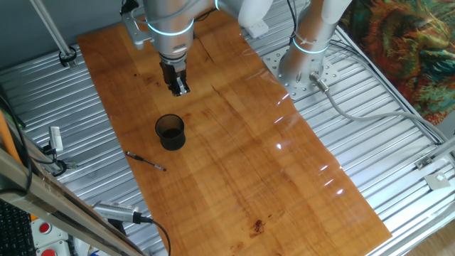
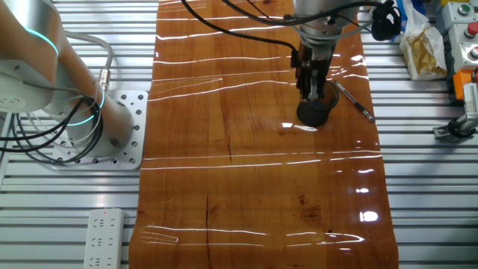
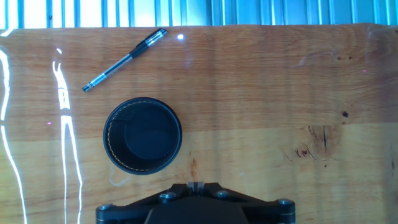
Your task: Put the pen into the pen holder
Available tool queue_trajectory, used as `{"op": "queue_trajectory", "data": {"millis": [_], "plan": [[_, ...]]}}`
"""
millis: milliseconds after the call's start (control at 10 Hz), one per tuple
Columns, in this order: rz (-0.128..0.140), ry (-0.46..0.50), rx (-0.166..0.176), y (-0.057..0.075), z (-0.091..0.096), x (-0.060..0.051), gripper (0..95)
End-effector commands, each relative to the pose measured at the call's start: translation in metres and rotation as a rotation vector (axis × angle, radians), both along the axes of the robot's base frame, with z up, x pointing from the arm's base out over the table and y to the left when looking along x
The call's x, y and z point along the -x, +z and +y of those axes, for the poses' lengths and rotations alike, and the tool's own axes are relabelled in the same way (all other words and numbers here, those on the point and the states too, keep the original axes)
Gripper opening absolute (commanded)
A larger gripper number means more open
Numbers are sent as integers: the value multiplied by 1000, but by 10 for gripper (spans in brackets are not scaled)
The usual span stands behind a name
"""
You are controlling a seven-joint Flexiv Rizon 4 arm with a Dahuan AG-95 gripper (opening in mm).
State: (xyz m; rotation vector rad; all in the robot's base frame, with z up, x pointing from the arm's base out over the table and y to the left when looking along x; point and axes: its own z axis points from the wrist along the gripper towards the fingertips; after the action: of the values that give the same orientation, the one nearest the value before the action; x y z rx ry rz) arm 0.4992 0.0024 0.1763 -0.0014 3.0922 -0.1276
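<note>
Above the wooden board [image 1: 234, 149], my gripper [image 1: 178, 87] hangs in the air with nothing in it. My fingers are closed: in one fixed view they read as a single dark block, and in the hand view they show at the bottom edge with their tips together.

The pen holder [image 1: 170, 132] stands upright on the board, its mouth open upward, and I see nothing inside it. In the hand view the pen holder [image 3: 143, 135] sits just left of the middle of my sight, so I am above it but a little off to its side. In the other fixed view my gripper [image 2: 311, 86] overlaps the cup [image 2: 314, 111].

The pen [image 1: 146, 161] lies flat on the board near the pen holder, apart from it and not touching. In the hand view it [image 3: 125, 60] lies at a slant beyond the cup's rim, close to the board's edge.
</note>
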Motion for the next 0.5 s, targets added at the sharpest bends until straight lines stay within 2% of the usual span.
{"op": "queue_trajectory", "data": {"millis": [100, 200, 400, 500], "plan": [[3, 7, -3, 3, -1, -24, 0], [5, 8, -2, 6, -1, -42, 0], [6, 10, -2, -1, -2, -72, 0], [6, 11, -2, -4, -2, -82, 0]]}}
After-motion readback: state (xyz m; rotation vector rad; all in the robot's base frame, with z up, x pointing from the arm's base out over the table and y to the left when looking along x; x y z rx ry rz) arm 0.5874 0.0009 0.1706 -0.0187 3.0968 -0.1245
